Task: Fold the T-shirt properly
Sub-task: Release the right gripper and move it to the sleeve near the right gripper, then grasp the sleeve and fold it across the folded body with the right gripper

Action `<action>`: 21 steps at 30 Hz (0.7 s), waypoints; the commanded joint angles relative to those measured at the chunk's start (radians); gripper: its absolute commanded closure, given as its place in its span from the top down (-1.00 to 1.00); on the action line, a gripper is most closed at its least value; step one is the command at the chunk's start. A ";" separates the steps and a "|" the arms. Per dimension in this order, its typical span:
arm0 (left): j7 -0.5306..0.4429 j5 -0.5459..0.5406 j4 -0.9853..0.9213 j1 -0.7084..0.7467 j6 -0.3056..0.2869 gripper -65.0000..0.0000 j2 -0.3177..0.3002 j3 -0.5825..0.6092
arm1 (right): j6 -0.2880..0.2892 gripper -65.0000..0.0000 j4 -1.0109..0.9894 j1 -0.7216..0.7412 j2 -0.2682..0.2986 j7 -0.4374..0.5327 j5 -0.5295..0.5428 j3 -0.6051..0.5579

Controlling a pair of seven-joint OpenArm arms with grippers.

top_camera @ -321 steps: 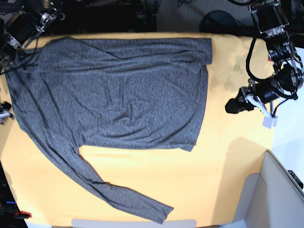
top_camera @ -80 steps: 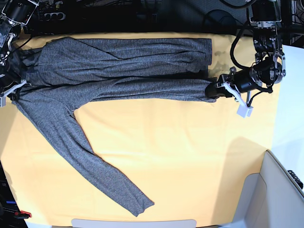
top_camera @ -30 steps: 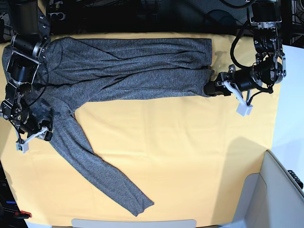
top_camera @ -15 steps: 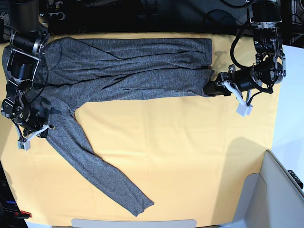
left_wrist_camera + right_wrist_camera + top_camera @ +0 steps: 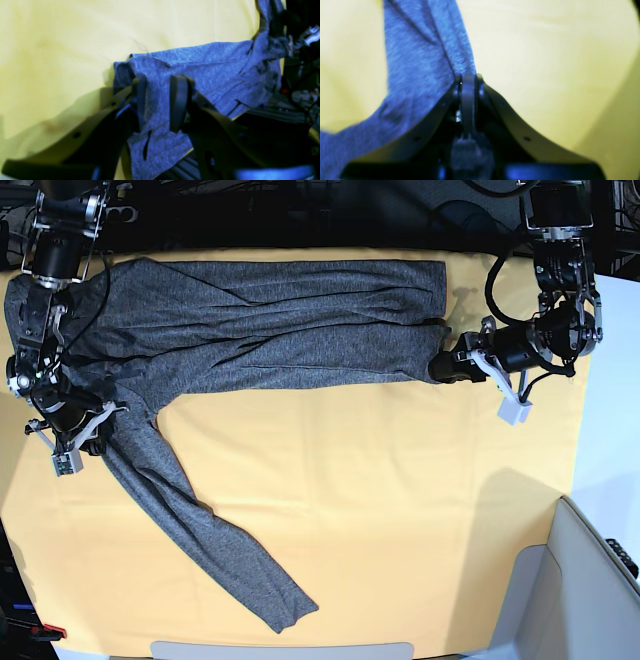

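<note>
T-shirt point(image 5: 270, 320) hem sits by part-open left jaws, its sleeve point(image 5: 425, 50) edge pinched by closed right jaws.

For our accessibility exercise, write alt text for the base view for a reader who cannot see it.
A charcoal-grey long-sleeved T-shirt lies half-folded across a yellow table cloth, one sleeve trailing toward the near edge. The right tool pinches that sleeve near the shoulder; the left tool is part open at the hem.
</note>
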 commanded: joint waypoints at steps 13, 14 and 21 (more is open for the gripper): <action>-0.006 -0.020 0.016 -0.013 -0.004 -0.50 -0.013 -0.009 | 0.004 -1.00 0.573 -0.393 0.009 0.023 0.013 0.043; -0.006 -0.020 0.016 -0.013 -0.004 -0.50 -0.013 -0.009 | 0.004 -1.00 0.594 -0.417 0.009 0.023 0.016 0.051; -0.009 -0.020 0.016 -0.012 -0.004 -0.50 -0.013 -0.009 | 0.007 -1.00 0.637 -0.543 0.015 0.026 0.019 0.067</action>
